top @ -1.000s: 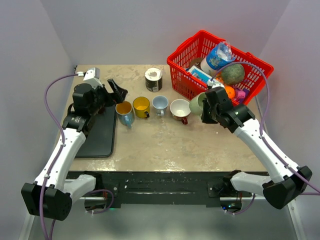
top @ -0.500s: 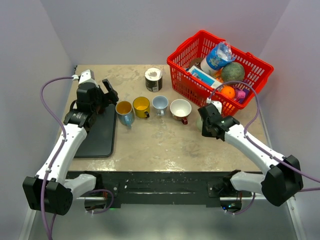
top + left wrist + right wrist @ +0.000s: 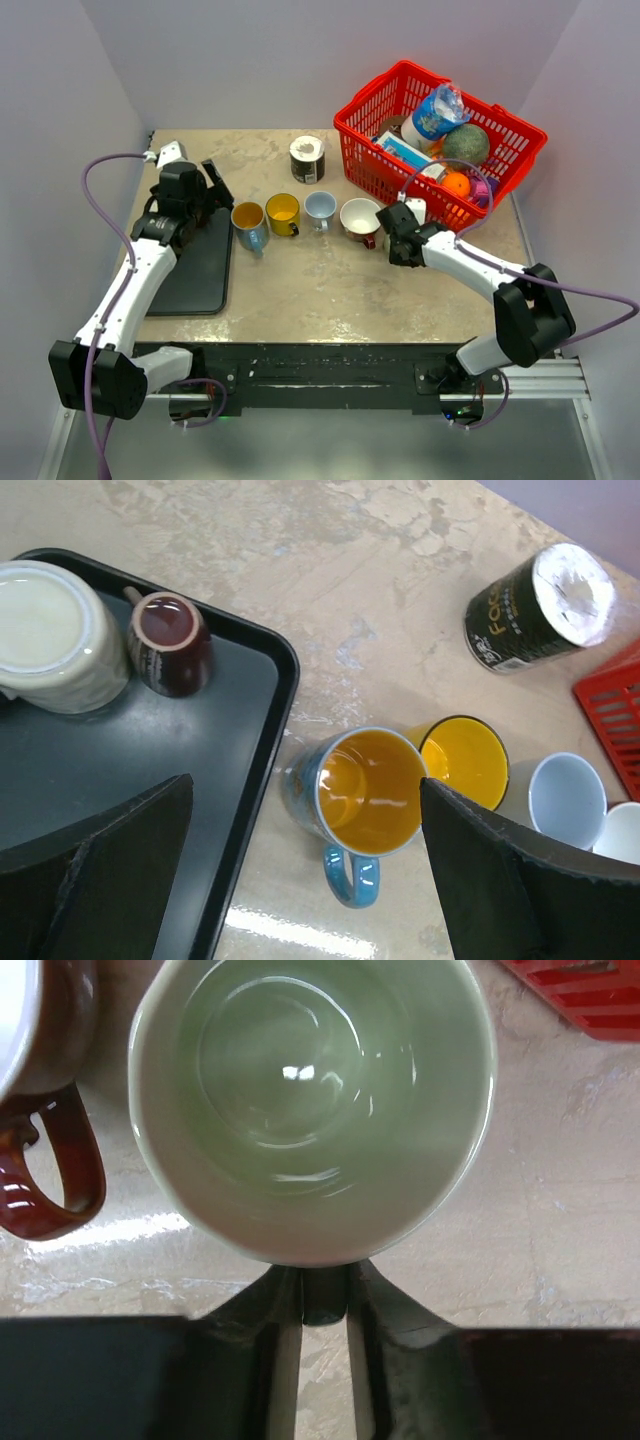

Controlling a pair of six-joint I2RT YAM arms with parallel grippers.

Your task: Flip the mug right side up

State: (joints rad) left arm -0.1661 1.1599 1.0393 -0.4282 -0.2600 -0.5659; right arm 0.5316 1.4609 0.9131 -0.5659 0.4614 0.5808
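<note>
Right gripper (image 3: pixel 323 1295) pinches the upright green mug (image 3: pixel 310 1110) at its rim — left gripper (image 3: pixel 305 850) spread wide, empty.

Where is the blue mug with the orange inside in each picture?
Top view: the blue mug is left of the middle, at the left end of the row of mugs, beside the black tray.
Left wrist view: it is low in the middle, just right of the tray.
Right wrist view: not in it.
Shared landmark: the yellow mug stands right next to it in both views.
</note>
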